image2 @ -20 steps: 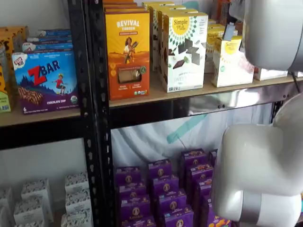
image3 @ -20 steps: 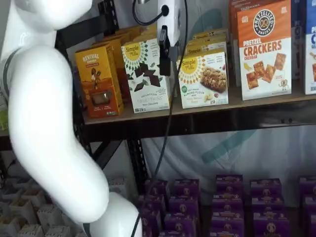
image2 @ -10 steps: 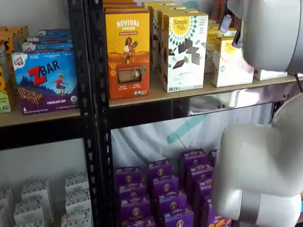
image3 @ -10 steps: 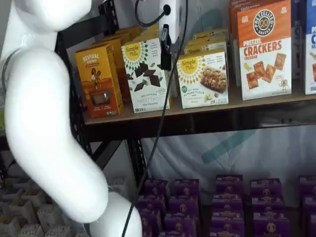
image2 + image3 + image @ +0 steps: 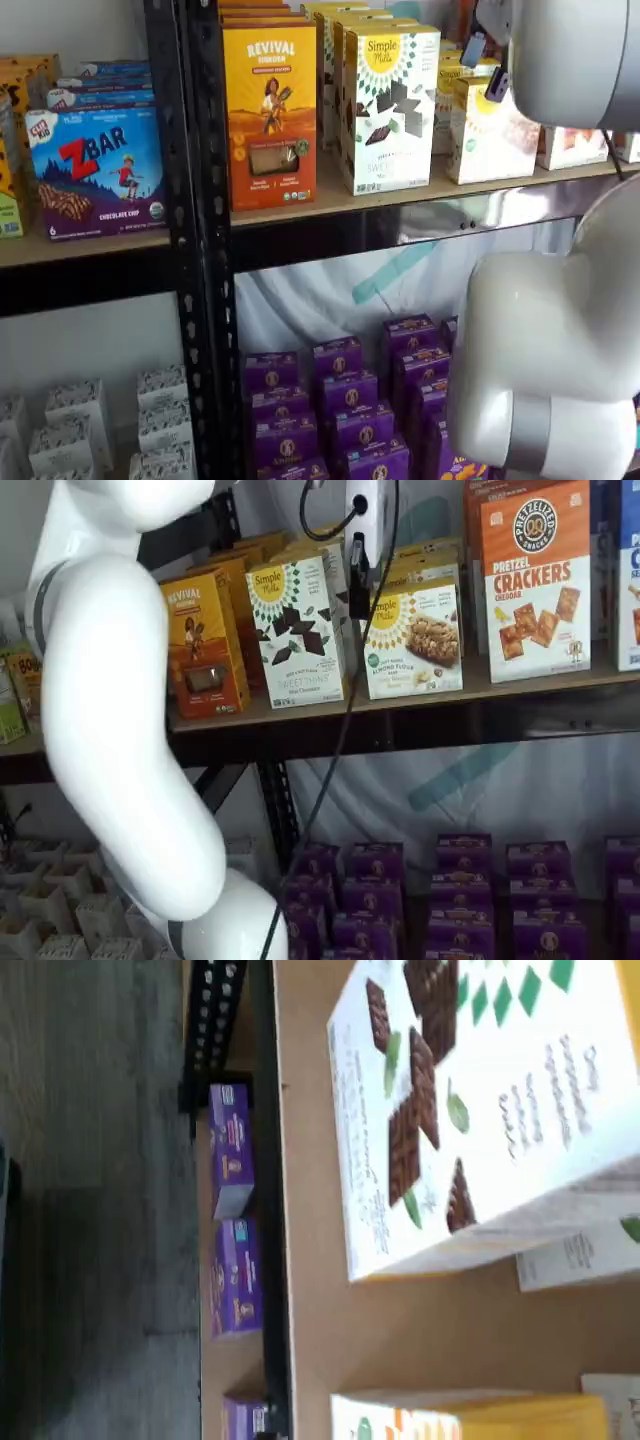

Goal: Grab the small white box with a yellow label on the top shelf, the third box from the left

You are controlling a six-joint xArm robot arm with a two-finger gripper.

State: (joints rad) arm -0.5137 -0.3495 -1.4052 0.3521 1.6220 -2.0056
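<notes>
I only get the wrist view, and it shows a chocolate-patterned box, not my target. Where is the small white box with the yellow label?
Observer: In both shelf views the small white box stands on the top shelf, right of the tall Simple Mills box.
Operator: And the end effector?
Observer: In a shelf view the end effector hangs before the gap between those two boxes, near their tops.
Operator: Holding anything?
Observer: No, it is open and empty.

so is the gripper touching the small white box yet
Cannot tell. In a shelf view the gripper hangs at the small white box, overlapping its upper left corner, so no gap or contact shows plainly.
</notes>
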